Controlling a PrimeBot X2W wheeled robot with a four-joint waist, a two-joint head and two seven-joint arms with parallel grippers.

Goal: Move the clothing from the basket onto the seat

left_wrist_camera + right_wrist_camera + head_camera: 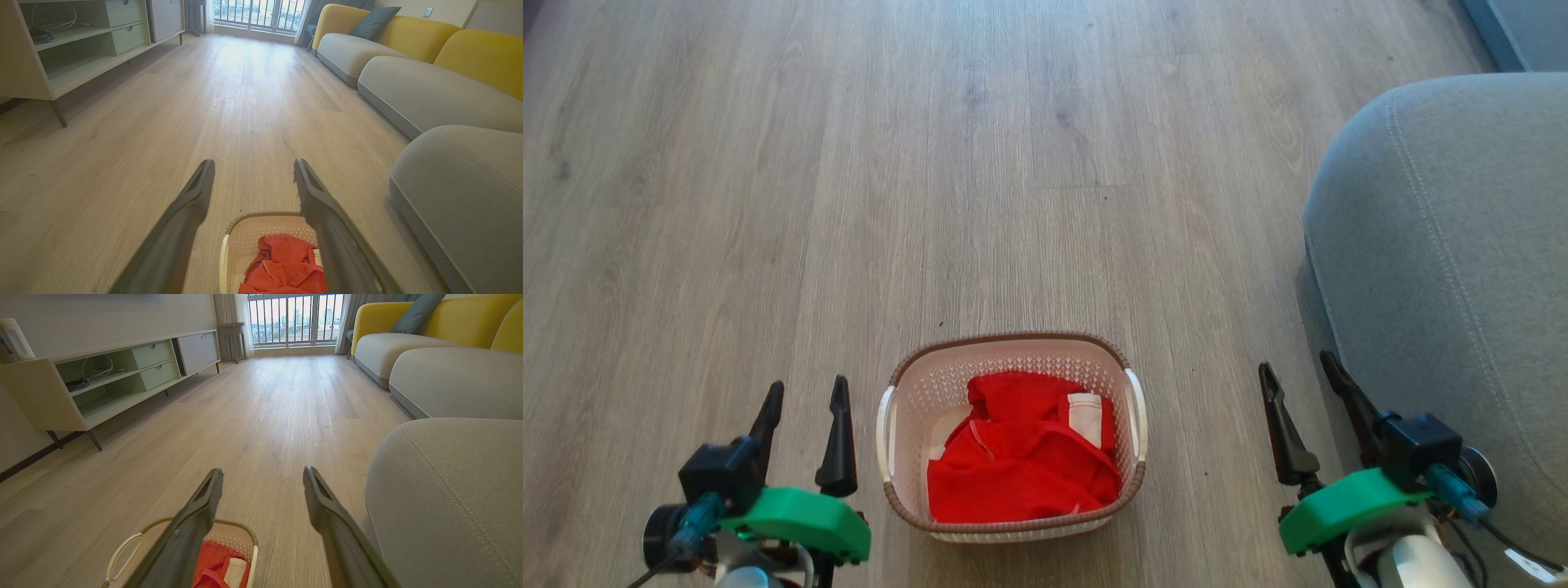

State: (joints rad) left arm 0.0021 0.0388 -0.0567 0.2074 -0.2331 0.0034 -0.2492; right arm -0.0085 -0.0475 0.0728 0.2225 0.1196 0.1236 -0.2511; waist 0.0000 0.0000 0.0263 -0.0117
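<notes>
The seat (1462,245) runs off the right edge of the head view, leaving its rounded corner and pale double seam. The clothing (1021,457) covers most of the bottom of the basket (1013,337). In the left wrist view one of my dark fingers hides the basket's right side and the bottom edge cuts off the rest. In the right wrist view a finger crosses its middle.

The basket stands on the floor (931,163) between my grippers, apart from both. My left gripper (808,384) hangs just beside its left handle, fingers spread with nothing between them. My right gripper (1296,363) is farther off on the other side, fingers likewise parted and empty, close by the seat — whether it touches, I cannot tell. The clothing lies crumpled inside the basket, below the rim.

The basket is cream perforated plastic, a rounded rectangle with a brown woven-look rim and white handles. The clothing is soft, bright red, with a white trim band. The seat is grey fabric; the floor is pale wood planks.
</notes>
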